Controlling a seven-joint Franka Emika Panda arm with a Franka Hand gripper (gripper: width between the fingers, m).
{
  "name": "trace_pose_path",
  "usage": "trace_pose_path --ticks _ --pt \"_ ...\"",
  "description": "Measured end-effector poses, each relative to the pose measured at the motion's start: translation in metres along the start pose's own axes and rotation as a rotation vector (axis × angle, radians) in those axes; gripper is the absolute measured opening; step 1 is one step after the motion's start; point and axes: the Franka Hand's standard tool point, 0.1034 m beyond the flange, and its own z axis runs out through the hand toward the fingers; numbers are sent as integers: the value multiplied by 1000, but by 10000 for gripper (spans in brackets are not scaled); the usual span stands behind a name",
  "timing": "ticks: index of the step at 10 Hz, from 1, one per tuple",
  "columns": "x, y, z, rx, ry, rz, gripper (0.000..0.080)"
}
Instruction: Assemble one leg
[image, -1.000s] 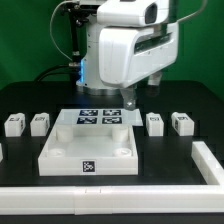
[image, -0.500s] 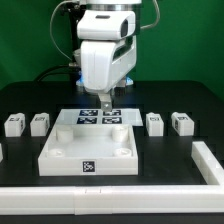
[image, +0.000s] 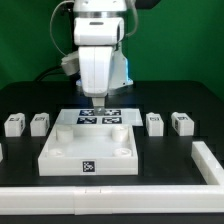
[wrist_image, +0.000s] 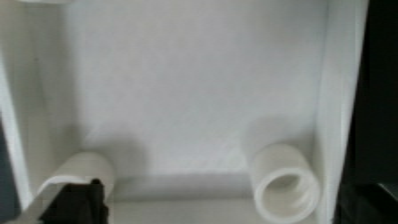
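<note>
Legs, four alike, sit in a row across the middle of the exterior frame on the black worktop (image: 30, 100). One leg (image: 13, 124) is at the far left edge with a second leg (image: 39, 122) just beside it. A third leg (image: 154, 122) and a fourth leg (image: 181, 122) are right of centre. None touches another. Each turns a blank face toward the lower edge of the frame, toward the camera. They show too small to tell which way the long axis runs.

Between the two pairs, in the lower centre, lies the large white panel (image: 115, 166), hollow side up, with a tag on its near wall. Just behind it lies the marker board (image: 100, 117).

The end effector (image: 98, 100) hangs at upper centre over the marker board, well apart from every leg. In the wrist view the panel (wrist_image: 196, 90) fills the picture, with two round sockets (wrist_image: 281, 180) standing in it. One dark finger (wrist_image: 71, 200) shows at the edge and nothing lies against it, so the end effector is released and carries nothing.

A white rail (image: 210, 160) borders the lower right of the exterior frame.
</note>
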Motion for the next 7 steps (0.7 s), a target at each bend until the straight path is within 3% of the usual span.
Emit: trace_pose_path --ticks 1,2,3,5,7 --pt "-5 -16 9 8 3 -25 650" --pt "-9 -28 18 33 8 -33 650" --pt "-10 -33 26 53 12 -23 650" --pt "-10 -31 27 50 12 -15 650" --pt "-11 -40 48 67 25 -22 650"
